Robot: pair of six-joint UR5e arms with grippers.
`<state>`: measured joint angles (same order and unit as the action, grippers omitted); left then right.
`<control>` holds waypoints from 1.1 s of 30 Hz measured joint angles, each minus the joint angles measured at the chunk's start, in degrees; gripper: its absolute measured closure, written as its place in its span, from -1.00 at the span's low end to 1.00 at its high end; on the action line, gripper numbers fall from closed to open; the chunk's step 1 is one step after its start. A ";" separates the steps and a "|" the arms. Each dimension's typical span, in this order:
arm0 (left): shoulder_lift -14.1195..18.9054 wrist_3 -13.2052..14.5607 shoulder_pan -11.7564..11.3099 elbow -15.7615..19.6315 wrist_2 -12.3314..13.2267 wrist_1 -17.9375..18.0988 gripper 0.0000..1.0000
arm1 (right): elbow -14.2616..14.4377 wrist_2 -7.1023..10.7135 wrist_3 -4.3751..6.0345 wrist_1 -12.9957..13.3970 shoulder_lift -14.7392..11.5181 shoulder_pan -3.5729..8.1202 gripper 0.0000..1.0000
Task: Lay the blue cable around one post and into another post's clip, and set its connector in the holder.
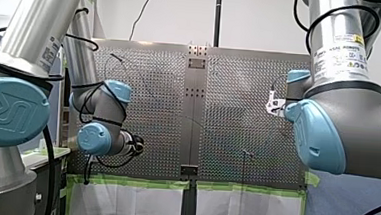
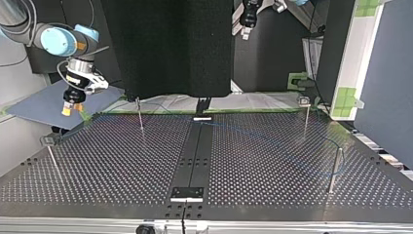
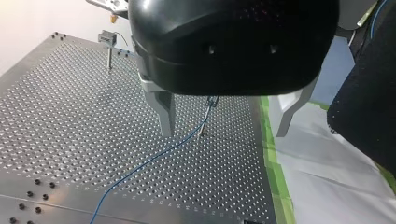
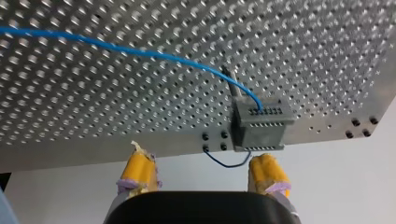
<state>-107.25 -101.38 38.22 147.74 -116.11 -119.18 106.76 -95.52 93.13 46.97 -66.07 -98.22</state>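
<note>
A perforated metal table (image 2: 122,161) with a dark strip down its middle fills the scene, pale walls behind it.

My right gripper (image 4: 201,175) hangs just off a table corner. Its two yellow pads (image 4: 137,170) are spread apart with nothing between them. Just ahead of it stands the connector holder's post (image 4: 259,126). The one blue cable (image 4: 140,51) crosses the table lengthwise and bends down into the top of the holder. A short dark tail loops out beneath, pointing toward the gripper.

My left gripper (image 3: 224,134) is also open and empty, above the table's green-taped edge. A slim post (image 3: 204,122) stands between and ahead of its fingers. The cable runs diagonally away from that post across the holes.

The top view shows four posts (image 2: 140,117) in all.
</note>
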 joint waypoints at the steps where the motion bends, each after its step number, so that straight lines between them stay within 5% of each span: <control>1: 0.00 -0.04 -0.02 0.11 0.08 0.55 -1.00 | 0.43 -0.43 -0.25 0.35 0.13 -0.43 -1.00; 9: 0.01 -1.25 -0.05 0.19 0.86 4.06 -1.00 | 4.00 -4.23 -2.82 2.10 3.21 -4.23 -1.00; 17: 0.00 -1.99 -0.05 -0.17 0.92 5.75 -1.00 | 4.57 -8.22 -3.34 5.83 6.69 -8.21 -1.00; 24: 0.00 -2.04 -0.10 -1.29 0.67 6.10 -1.00 | 2.40 -11.51 -4.65 8.29 7.68 -11.51 -1.00; 29: 0.00 -2.07 -0.19 -2.32 0.03 6.05 -1.00 | -0.31 -14.30 -5.63 6.62 9.83 -14.29 -1.00; 33: 0.00 -2.02 -0.40 -2.65 -1.02 6.07 -1.00 | -2.53 -16.53 -5.19 4.50 11.97 -16.52 -1.00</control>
<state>-107.25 -103.40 37.82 145.08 -117.14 -113.10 104.23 -112.05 87.93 51.48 -54.10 -114.74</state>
